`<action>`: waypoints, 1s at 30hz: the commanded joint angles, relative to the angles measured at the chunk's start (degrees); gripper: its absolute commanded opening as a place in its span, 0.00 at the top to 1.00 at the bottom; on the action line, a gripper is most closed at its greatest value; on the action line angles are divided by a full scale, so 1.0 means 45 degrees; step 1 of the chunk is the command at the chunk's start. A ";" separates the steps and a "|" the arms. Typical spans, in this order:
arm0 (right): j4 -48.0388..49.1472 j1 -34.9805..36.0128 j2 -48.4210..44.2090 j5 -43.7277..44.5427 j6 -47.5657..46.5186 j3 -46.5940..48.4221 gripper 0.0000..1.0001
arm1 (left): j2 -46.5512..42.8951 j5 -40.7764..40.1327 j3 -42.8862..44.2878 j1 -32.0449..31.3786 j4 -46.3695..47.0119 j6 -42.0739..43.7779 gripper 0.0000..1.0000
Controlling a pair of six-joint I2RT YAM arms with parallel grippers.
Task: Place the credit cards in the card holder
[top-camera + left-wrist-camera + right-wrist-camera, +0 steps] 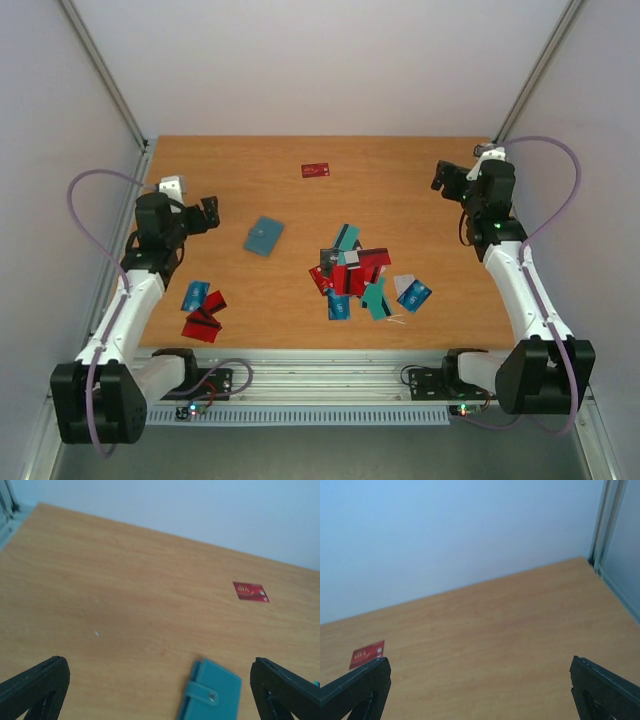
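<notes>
The teal card holder (263,235) lies closed on the table left of centre, its snap strap showing in the left wrist view (212,696). A heap of red, teal, blue and white credit cards (357,276) lies at centre right. A few more cards (203,309) lie near the front left. One red card (316,170) lies alone at the back; it shows in the left wrist view (250,591) and the right wrist view (367,654). My left gripper (208,215) is open and empty, left of the holder. My right gripper (447,178) is open and empty at the far right.
The wooden table (400,200) is walled in by white panels at the back and sides, with metal corner posts (110,85). The front edge is a metal rail (320,365) that carries the arm bases.
</notes>
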 commanded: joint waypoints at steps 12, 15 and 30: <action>-0.8846 -0.0692 0.1327 -0.0907 0.3583 0.2662 0.02 | 0.4945 0.4761 0.3411 -0.0133 -0.8116 -0.0134 0.06; -0.9205 -0.0692 0.1206 -0.1304 0.3456 0.2381 0.02 | 0.5992 0.4576 0.3948 -0.0679 -0.8416 0.0100 0.09; -0.9710 -0.0575 0.0993 -0.2926 0.3674 0.1745 0.01 | 0.9466 0.3034 0.6095 -0.1778 -0.9001 0.0491 0.35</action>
